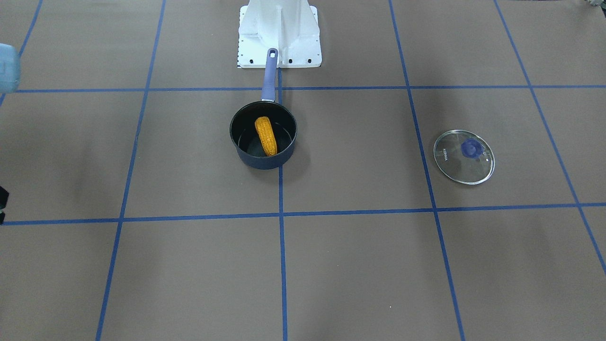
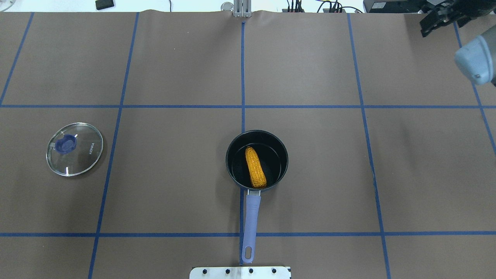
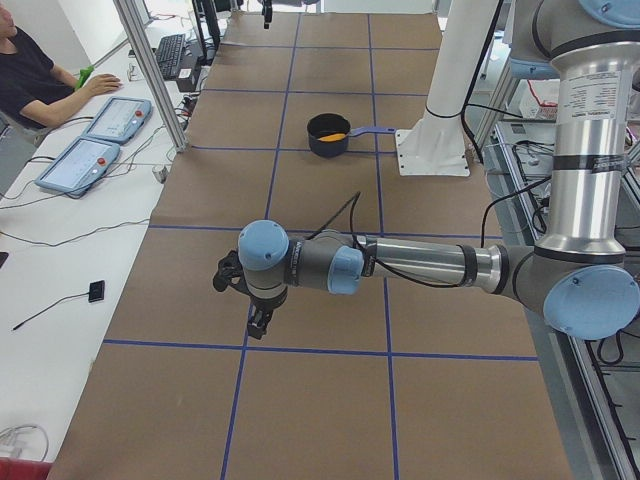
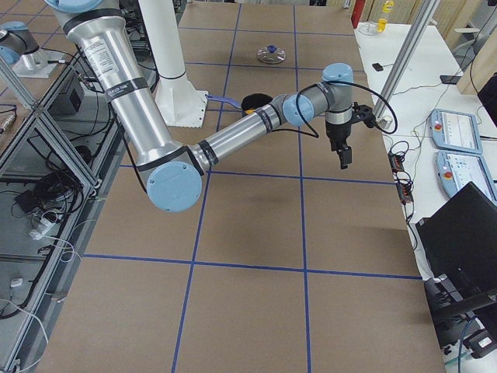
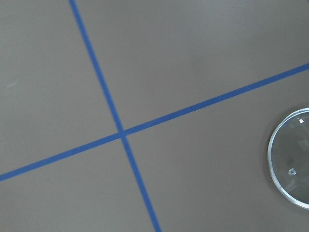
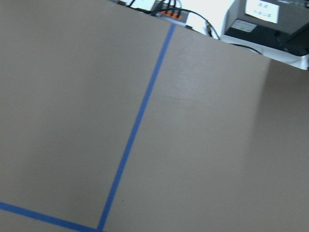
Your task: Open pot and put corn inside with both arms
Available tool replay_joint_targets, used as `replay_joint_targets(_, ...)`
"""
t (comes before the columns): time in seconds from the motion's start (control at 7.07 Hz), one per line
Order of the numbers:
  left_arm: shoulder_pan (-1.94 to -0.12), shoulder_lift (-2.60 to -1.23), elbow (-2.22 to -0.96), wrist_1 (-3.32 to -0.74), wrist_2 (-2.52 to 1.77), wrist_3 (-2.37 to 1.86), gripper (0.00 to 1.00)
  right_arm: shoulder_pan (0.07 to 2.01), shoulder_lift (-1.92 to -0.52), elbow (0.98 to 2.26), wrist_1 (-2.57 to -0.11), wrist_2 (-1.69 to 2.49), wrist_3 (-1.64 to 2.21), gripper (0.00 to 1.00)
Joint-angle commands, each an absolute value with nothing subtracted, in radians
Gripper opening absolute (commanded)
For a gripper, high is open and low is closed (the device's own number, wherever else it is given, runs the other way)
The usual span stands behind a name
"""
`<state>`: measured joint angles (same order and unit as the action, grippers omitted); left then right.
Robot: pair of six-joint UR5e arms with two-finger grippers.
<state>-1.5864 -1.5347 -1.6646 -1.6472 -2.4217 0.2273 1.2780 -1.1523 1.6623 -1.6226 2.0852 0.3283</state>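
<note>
The dark navy pot (image 2: 236, 170) stands uncovered at the table's middle, its purple-blue handle (image 2: 251, 221) pointing toward the robot base. The orange-yellow corn (image 2: 255, 167) lies inside it, and also shows in the front view (image 1: 266, 136). The glass lid (image 2: 74, 148) lies flat on the table far to the left, knob up; its edge shows in the left wrist view (image 5: 292, 169). My left gripper (image 3: 258, 322) hangs over the table beyond the lid, and I cannot tell whether it is open. My right gripper (image 2: 440, 23) is raised at the far right corner, its fingers unclear.
Blue tape lines grid the brown table. The white robot base plate (image 2: 240, 272) sits just behind the pot handle. Operator consoles (image 3: 95, 140) and a seated person (image 3: 30, 80) are along the far side. Cables and a monitor (image 6: 260, 19) lie past the table's edge.
</note>
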Motion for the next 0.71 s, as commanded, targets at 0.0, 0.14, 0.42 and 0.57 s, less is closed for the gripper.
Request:
replay_joint_targets(0.0,-1.598,-1.520,-1.655,-1.637,-2.424,0.233,0.99,1.405,-1.274,1.663,-1.728,2.141,0.171,1.00)
replay_joint_targets(0.14,-1.597,-1.516,-1.654,-1.635,-2.424,0.227,0.99,1.428,-1.395,1.672,-1.714,2.190,0.129,1.00)
replay_joint_targets(0.42,-1.595,-1.509,-1.654,-1.635,-2.425,0.221,0.99,1.450,-1.500,1.680,-1.681,2.255,0.138,1.00)
replay_joint_targets(0.57,-1.595,-1.509,-1.654,-1.635,-2.425,0.219,0.99,1.451,-1.514,1.684,-1.636,2.273,0.140,1.00)
